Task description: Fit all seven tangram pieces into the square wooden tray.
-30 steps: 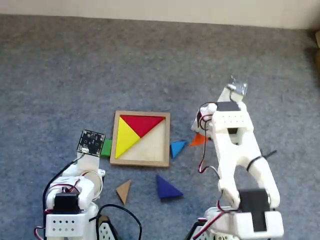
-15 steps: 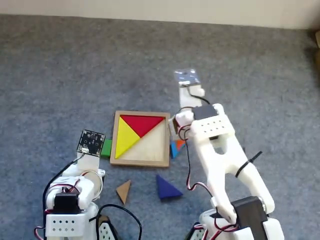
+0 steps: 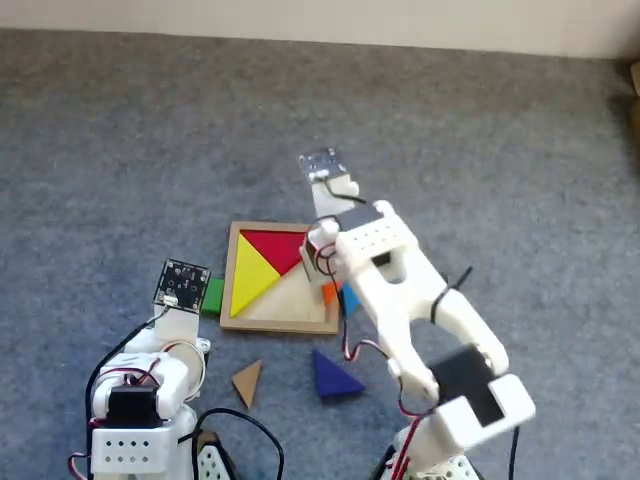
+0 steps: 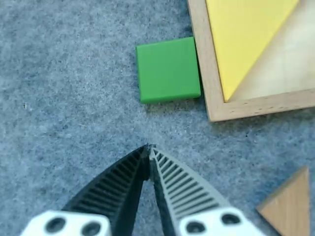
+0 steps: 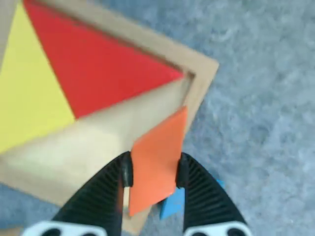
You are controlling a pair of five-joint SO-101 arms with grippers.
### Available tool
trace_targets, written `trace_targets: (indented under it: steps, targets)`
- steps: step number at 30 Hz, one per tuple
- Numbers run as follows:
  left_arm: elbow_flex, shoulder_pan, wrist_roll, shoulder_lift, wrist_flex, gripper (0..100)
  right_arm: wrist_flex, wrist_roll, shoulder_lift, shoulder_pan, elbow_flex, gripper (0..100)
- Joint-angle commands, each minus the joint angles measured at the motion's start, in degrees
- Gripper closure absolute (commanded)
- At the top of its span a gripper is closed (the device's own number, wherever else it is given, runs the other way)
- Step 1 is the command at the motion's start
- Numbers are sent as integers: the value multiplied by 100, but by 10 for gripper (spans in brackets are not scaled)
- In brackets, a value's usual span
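Observation:
The square wooden tray [image 3: 281, 325] holds a red triangle [image 3: 281, 247] and a yellow triangle [image 3: 250, 276]. My right gripper [image 5: 154, 165] is shut on an orange parallelogram [image 5: 160, 142], held above the tray's right edge [image 5: 204, 81], beside the red triangle [image 5: 103, 69]. A light blue triangle [image 3: 353, 298] lies just right of the tray, partly under the right arm. A green square [image 4: 168, 70] touches the tray's left rim [image 4: 205, 88]. My left gripper [image 4: 148, 148] is shut and empty on the carpet just short of the green square.
A tan triangle [image 3: 247, 381] and a dark blue triangle [image 3: 334, 376] lie on the grey carpet in front of the tray. The right arm [image 3: 400, 300] stretches diagonally over the tray's right side. Open carpet lies behind the tray and to both sides.
The right arm has swung left with the orange piece, from the carpet right of the tray to over the tray's right edge. The left arm has not moved.

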Motion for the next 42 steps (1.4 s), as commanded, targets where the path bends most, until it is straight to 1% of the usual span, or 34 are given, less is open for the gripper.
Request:
trace_targets:
  steps: [1, 6, 10, 12, 14, 23, 31, 32, 34, 38, 39, 42]
  targets:
    - [119, -75, -9, -207, 26, 994, -84, -343, 268, -75, -743, 982]
    - [119, -75, -9, -207, 26, 994, -84, -343, 497, -66, -848, 975]
    - [119, -75, -9, -207, 26, 994, -84, -378, 497, -66, -840, 882]
    - [119, -75, -9, -207, 26, 994, -84, -677, 505, -66, -840, 839]
    - [119, -75, -9, -207, 26, 994, -84, -835, 505, -75, -840, 819]
    - [119, -75, -9, -207, 26, 994, -84, -862, 426, -84, -840, 817]
    - [119, -75, -9, -207, 26, 994, 48, -862, -769, -66, -541, 818]
    - [119, -75, -9, -207, 26, 994, 92, -862, -831, -66, -453, 820]
    - [119, -75, -9, -207, 26, 994, 110, -862, -901, -66, -321, 856]
    - [119, -75, -9, -207, 26, 994, 101, -826, -892, -31, -251, 984]
    - [119, -75, -9, -207, 26, 994, 119, -826, -892, 22, -242, 996]
    - [119, -75, -9, -207, 26, 994, 84, -826, -892, 119, -84, 993]
